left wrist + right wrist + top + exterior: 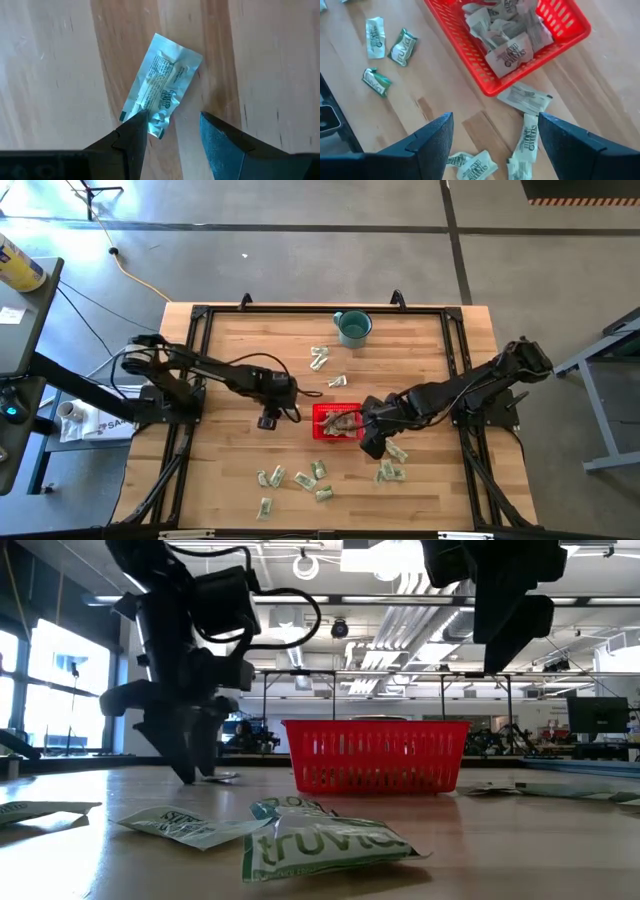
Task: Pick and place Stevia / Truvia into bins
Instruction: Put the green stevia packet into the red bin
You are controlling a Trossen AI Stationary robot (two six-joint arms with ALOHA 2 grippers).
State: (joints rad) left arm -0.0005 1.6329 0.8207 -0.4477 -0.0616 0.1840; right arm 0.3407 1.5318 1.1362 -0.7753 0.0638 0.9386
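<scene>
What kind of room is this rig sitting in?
Probably a lab or workshop floor, not a kitchen. The low view shows exposed ceiling ducts and strip lights and a monitor on a bench behind the red basket; the high view shows the wooden table on bare concrete.

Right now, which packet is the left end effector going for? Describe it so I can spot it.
Start at the red basket mid-table, then look toward the left arm. The left end effector hangs open over a lone pale packet lying slantwise on bare wood. Unlike the clustered packets elsewhere, it lies alone, one corner at a fingertip.
</scene>
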